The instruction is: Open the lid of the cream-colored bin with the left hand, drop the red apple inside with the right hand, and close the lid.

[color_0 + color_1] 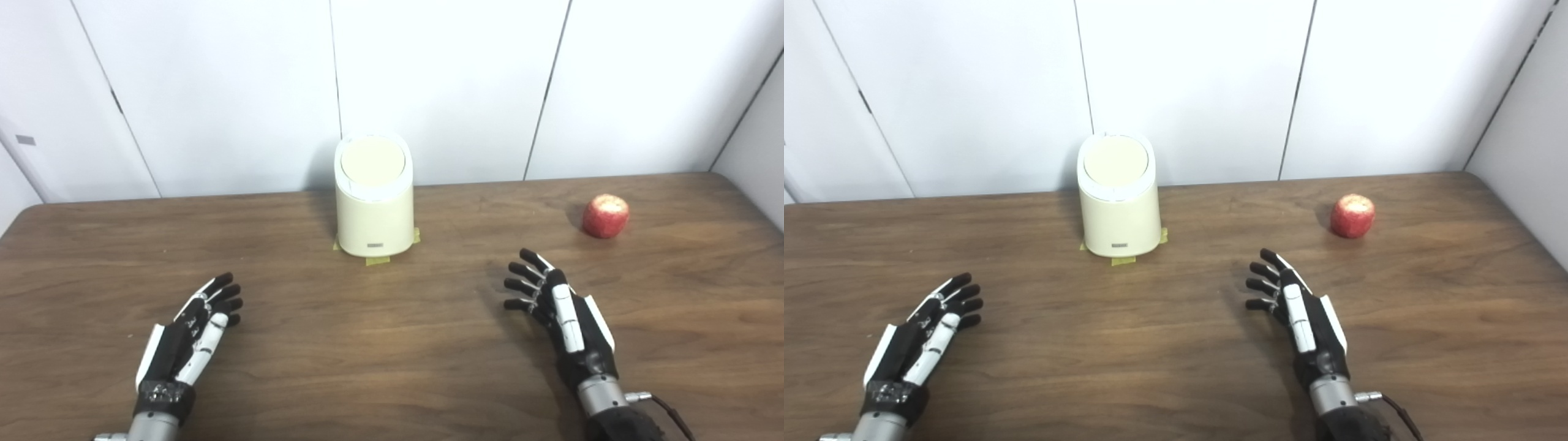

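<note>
The cream-colored bin (374,211) stands upright at the back middle of the table, its round lid (372,160) shut. The red apple (605,215) lies on the table at the back right, apart from the bin. My left hand (193,334) is open and empty, low over the table at the front left. My right hand (560,312) is open and empty at the front right, nearer me than the apple and to its left. Both hands are well clear of the bin.
Yellow tape pieces (378,261) mark the bin's base on the brown wooden table (380,343). A white panelled wall (429,86) stands close behind the bin. The table's right edge runs near the apple (1353,215).
</note>
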